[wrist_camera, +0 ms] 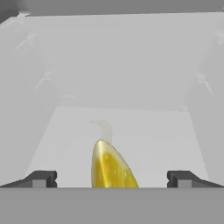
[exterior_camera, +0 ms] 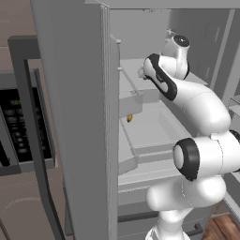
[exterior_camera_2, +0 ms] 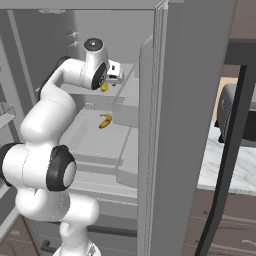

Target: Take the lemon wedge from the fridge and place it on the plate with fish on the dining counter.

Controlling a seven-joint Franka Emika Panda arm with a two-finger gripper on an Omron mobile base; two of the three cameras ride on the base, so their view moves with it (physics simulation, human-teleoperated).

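The fridge [exterior_camera_2: 200, 100] stands open and my arm reaches into its upper part. On a pale shelf lies the lemon wedge [wrist_camera: 109, 168], bright yellow, also seen as a small yellow spot [exterior_camera_2: 104, 87] just below my hand. My gripper [wrist_camera: 111, 180] is open, with its dark fingertips [wrist_camera: 40, 179] wide apart on either side of the wedge and not touching it. In the right base view the gripper [exterior_camera_2: 111, 76] sits at the shelf's front. The plate with fish is out of view.
A darker orange-yellow curved bit [exterior_camera_2: 105, 120] lies on the lower shelf [exterior_camera: 154, 126], seen also as a small bit [exterior_camera: 130, 118]. The open fridge door [exterior_camera: 79, 93] stands left of the arm. A dark built-in appliance [exterior_camera: 18, 126] is further left. A white marble counter [exterior_camera_2: 235, 172] shows at the right.
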